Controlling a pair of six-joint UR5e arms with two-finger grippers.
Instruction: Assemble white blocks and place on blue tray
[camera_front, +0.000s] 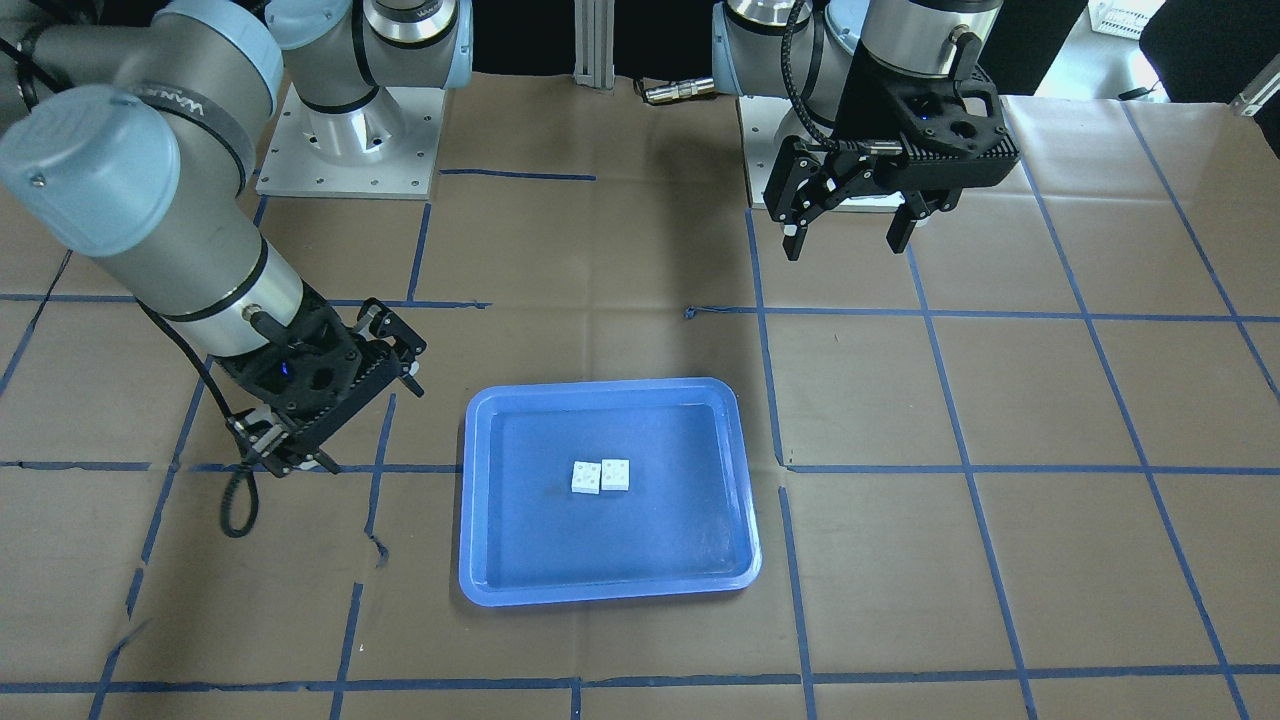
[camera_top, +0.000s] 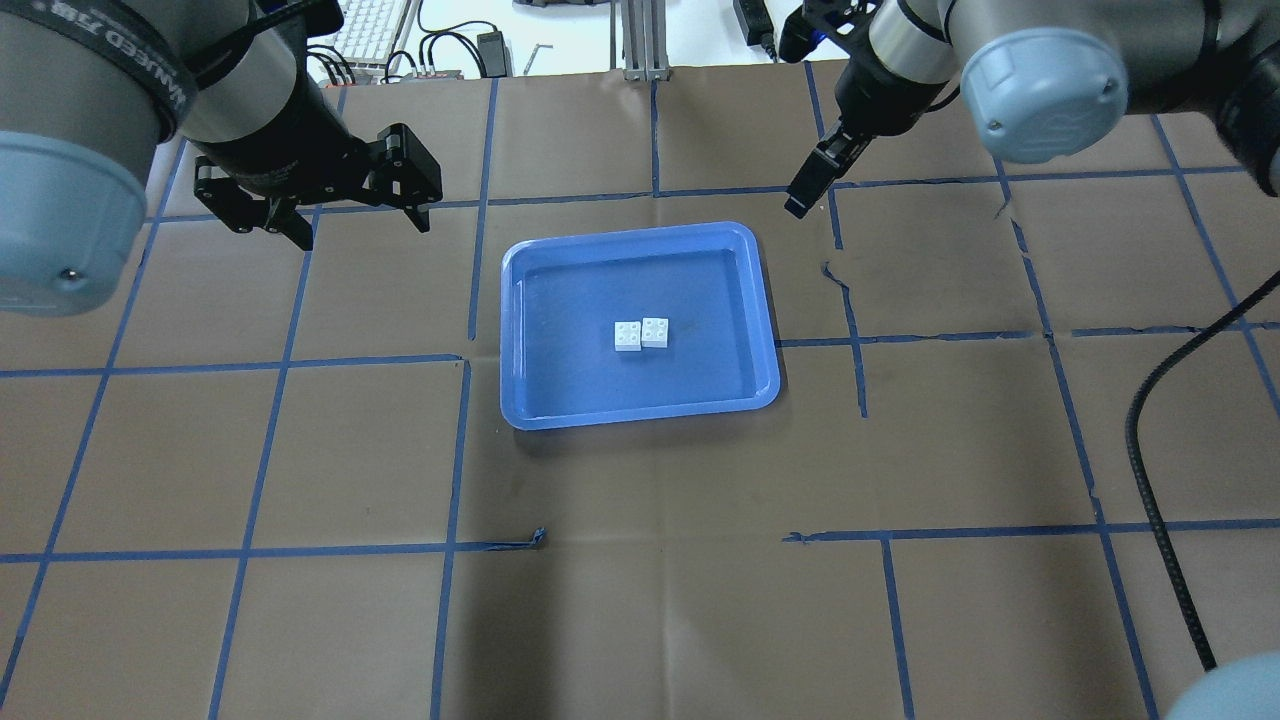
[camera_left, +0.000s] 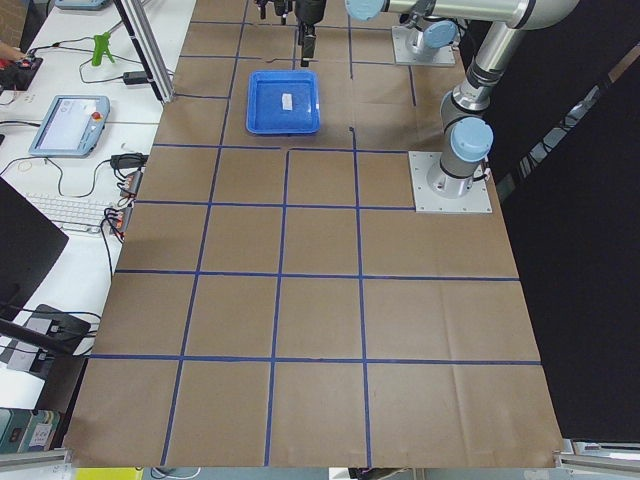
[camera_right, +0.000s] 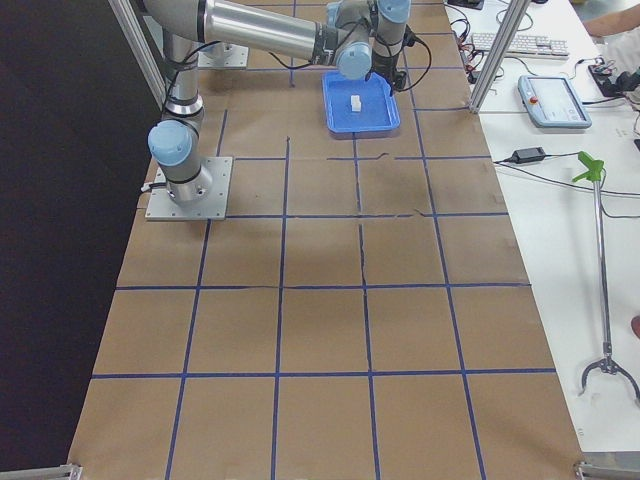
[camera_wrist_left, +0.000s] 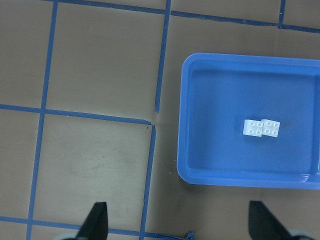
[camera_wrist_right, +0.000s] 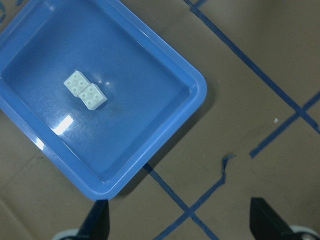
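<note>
Two white blocks (camera_front: 586, 477) (camera_front: 615, 474) lie side by side, touching and slightly offset, studs up, near the middle of the blue tray (camera_front: 610, 388). They also show in the overhead view (camera_top: 628, 336) (camera_top: 655, 331), the left wrist view (camera_wrist_left: 253, 128) and the right wrist view (camera_wrist_right: 76, 82). My left gripper (camera_top: 360, 228) is open and empty, hovering away from the tray's far left corner. My right gripper (camera_top: 805, 195) is open and empty, hovering just off the tray's right side. Its fingertips (camera_wrist_right: 97, 220) stand wide apart.
The table is covered in brown paper with a blue tape grid (camera_top: 455, 450). The tape is torn near the tray's right side (camera_top: 830, 270). A black cable (camera_top: 1150, 450) hangs along the right. Both arm bases (camera_front: 345, 140) stand at the robot's edge.
</note>
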